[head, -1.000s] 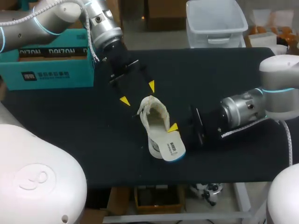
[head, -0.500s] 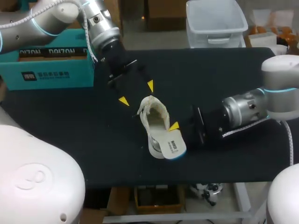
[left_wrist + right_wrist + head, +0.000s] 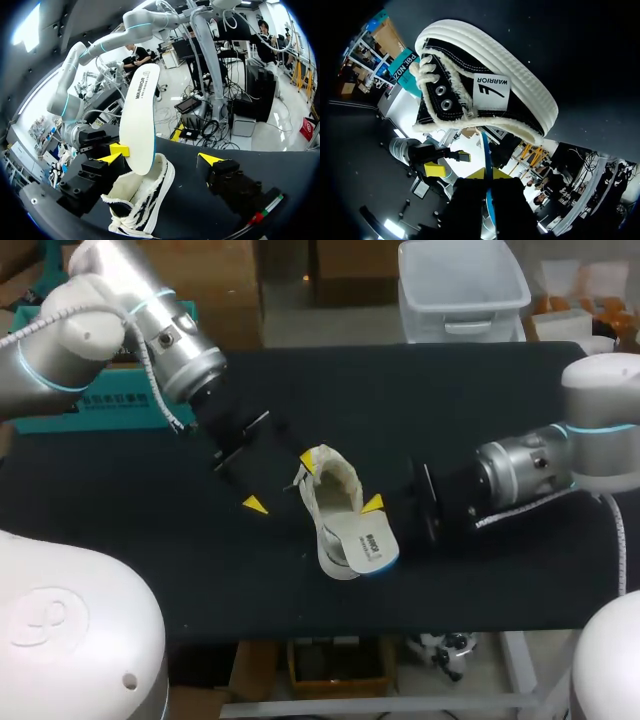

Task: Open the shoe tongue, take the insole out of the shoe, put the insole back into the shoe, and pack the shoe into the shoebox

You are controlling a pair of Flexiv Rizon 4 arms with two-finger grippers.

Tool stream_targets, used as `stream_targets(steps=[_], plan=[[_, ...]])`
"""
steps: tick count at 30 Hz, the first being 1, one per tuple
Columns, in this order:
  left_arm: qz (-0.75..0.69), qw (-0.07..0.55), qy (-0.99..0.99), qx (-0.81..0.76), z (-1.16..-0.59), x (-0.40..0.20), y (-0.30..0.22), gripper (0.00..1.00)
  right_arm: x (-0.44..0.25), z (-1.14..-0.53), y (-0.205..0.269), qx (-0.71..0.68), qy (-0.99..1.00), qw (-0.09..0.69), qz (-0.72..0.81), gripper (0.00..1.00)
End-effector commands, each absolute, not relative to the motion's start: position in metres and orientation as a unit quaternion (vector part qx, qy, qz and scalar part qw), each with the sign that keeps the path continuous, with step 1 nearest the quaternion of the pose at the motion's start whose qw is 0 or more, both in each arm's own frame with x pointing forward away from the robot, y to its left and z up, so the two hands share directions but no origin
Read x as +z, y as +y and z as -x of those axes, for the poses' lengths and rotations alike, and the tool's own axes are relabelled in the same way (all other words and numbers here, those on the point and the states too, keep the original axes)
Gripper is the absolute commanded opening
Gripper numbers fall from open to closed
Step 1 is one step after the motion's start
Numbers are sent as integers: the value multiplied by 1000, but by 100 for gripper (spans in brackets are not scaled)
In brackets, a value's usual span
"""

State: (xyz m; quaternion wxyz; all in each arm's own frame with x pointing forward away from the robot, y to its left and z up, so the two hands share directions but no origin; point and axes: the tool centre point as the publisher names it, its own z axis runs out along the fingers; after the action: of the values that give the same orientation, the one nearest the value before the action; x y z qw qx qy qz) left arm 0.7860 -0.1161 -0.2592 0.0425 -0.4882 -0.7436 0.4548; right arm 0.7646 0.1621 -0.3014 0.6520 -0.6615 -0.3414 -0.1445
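Observation:
The white-soled black shoe (image 3: 327, 492) lies mid-table, with its fleecy opening (image 3: 145, 192) facing up. A white insole (image 3: 366, 543) with a blue edge is held up clear above the shoe. My right gripper (image 3: 374, 508) is shut on that insole, seen edge-on (image 3: 487, 161) between its fingers. The insole (image 3: 139, 117) stands upright ahead of my left gripper (image 3: 160, 159). My left gripper (image 3: 281, 483) is open, one tip at the shoe's far end and the other in the air above the mat to its left. The teal shoebox (image 3: 92, 410) sits at the back left, mostly hidden by my left arm.
The black mat (image 3: 480, 400) covers the table, bare at the back right and along the front. My left arm crosses over the shoebox's front. My right arm (image 3: 520, 475) lies low over the mat on the right of the shoe.
My left gripper has swung forward and left, from behind the shoe to beside its far end. The right gripper and insole have barely shifted.

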Motion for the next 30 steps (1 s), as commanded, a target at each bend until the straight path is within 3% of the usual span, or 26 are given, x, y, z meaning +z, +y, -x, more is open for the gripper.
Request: stream_targets(steps=[1, 22, 30], plan=[[421, -64, -763, 486, -769, -258, -110, 100, -301, -766, 160, -147, -342, 653, 659, 0], [405, -62, -767, 494, -763, -261, -112, 100, -300, -767, 159, -159, -350, 647, 658, 0], [377, -107, -757, 523, -753, -286, -118, 100, -298, -761, 157, -171, -315, 656, 664, 0]])
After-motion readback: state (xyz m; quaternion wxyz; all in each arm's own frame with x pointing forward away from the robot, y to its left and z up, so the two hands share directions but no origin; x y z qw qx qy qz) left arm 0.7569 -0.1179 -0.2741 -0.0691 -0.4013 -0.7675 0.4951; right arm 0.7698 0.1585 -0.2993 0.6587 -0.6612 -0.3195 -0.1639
